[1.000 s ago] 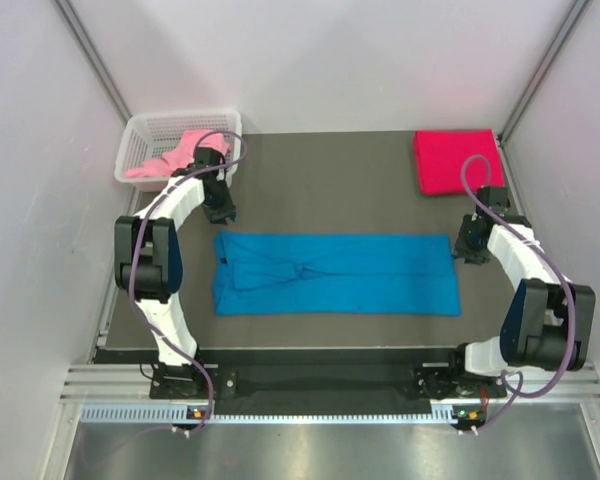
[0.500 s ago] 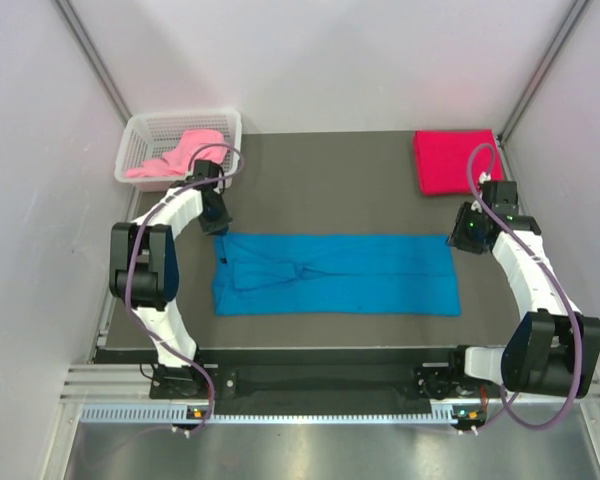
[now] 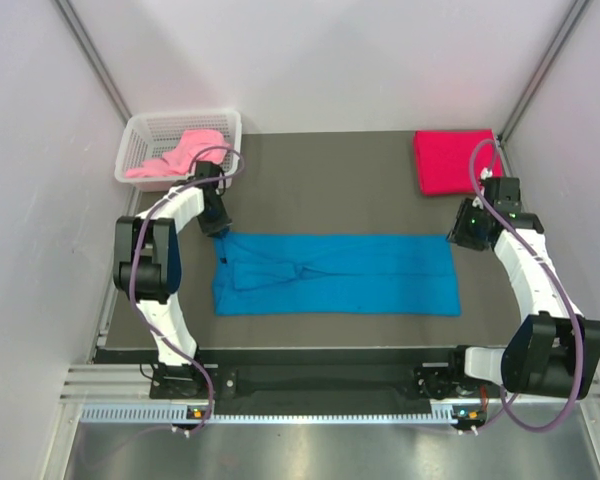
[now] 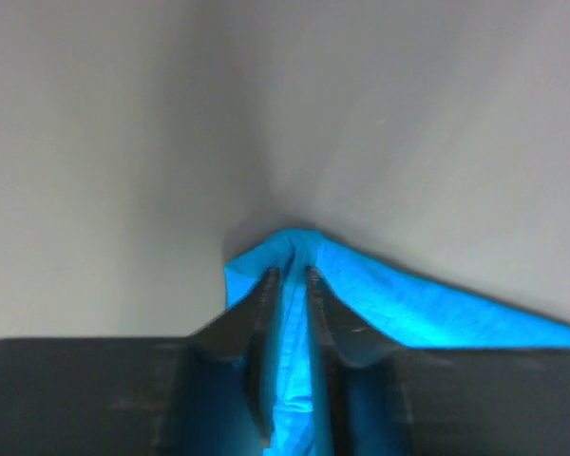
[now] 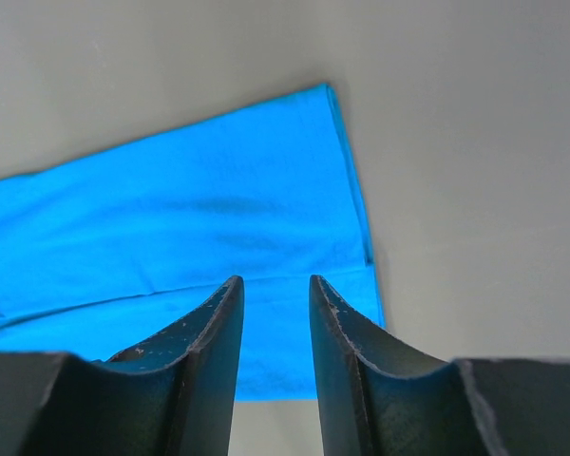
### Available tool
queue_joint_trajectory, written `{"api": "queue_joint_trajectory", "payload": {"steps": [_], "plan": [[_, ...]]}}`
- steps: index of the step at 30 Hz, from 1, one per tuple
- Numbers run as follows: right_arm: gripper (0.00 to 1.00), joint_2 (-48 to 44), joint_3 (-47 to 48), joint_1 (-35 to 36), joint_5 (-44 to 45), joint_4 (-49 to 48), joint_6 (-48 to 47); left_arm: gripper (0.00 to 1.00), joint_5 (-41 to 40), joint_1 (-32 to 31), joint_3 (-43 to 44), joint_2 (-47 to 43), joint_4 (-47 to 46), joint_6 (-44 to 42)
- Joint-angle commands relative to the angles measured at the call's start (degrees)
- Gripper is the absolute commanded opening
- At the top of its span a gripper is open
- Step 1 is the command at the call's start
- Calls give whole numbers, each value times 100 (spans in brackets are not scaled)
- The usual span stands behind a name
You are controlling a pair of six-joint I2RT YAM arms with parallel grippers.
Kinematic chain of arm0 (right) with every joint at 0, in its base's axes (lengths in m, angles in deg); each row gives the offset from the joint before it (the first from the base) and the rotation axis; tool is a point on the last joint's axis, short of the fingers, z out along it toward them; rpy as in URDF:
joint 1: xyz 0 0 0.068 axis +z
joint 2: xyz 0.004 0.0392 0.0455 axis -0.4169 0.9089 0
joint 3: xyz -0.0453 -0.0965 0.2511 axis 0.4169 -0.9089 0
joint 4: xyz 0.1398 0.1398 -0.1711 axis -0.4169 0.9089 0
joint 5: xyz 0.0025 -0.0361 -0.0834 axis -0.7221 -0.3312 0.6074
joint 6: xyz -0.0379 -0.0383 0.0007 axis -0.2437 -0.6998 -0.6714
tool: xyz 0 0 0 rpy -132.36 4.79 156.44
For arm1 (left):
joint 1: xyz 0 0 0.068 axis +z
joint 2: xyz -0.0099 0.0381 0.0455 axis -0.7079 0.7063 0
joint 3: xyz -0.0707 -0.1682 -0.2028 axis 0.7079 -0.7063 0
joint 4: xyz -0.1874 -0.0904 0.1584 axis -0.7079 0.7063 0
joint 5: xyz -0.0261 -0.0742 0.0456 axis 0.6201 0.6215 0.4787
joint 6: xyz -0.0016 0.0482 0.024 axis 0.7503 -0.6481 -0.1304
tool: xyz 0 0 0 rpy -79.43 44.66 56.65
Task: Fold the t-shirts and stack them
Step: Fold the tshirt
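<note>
The blue t-shirt (image 3: 335,273) lies folded lengthwise as a long band across the mat. My left gripper (image 3: 217,226) is at its far left corner and is slightly open around a ridge of the blue cloth (image 4: 291,285). My right gripper (image 3: 458,233) hovers over the shirt's far right corner (image 5: 266,228), open and empty. The red t-shirt (image 3: 456,160) lies folded at the far right corner. The pink t-shirt (image 3: 179,155) sits crumpled in the white basket (image 3: 140,135).
The dark mat (image 3: 320,180) covers the table. White walls enclose it on three sides. The basket stands at the far left corner beside the left arm. The metal rail (image 3: 310,395) runs along the near edge.
My left gripper moved down onto the shirt's far left corner and narrowed around it. My right gripper swung up toward the shirt's far right corner.
</note>
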Motion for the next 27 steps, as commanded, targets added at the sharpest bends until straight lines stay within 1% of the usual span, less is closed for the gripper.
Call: {"api": "queue_joint_trajectory", "payload": {"steps": [1, 4, 7, 12, 17, 22, 24, 25, 27], "plan": [[35, -248, 328, 40, -152, -29, -51, 24, -153, 34, 320, -346, 3, -113], [35, -231, 354, 84, -232, -72, -16, 31, -250, 34, 294, -566, -15, -148], [35, -187, 354, 163, -284, -99, 20, 31, -128, 34, 233, -567, -68, -148], [36, -152, 345, 330, -285, -134, 37, 29, -110, 34, 83, -444, -173, -166], [36, -169, 345, 356, -258, -152, 11, 29, -144, 34, 101, -102, -208, -148], [36, -222, 310, 365, -232, -196, -15, 19, -206, 34, 109, 214, -410, -69], [36, -213, 301, 365, -214, -266, 2, 8, -215, 34, 188, 346, -437, -34], [36, -213, 284, 365, -214, -310, 28, 1, -198, 34, 206, 382, -498, -16], [36, -178, 240, 409, -284, -389, 72, 0, -180, 34, 215, 417, -568, 19]]}}
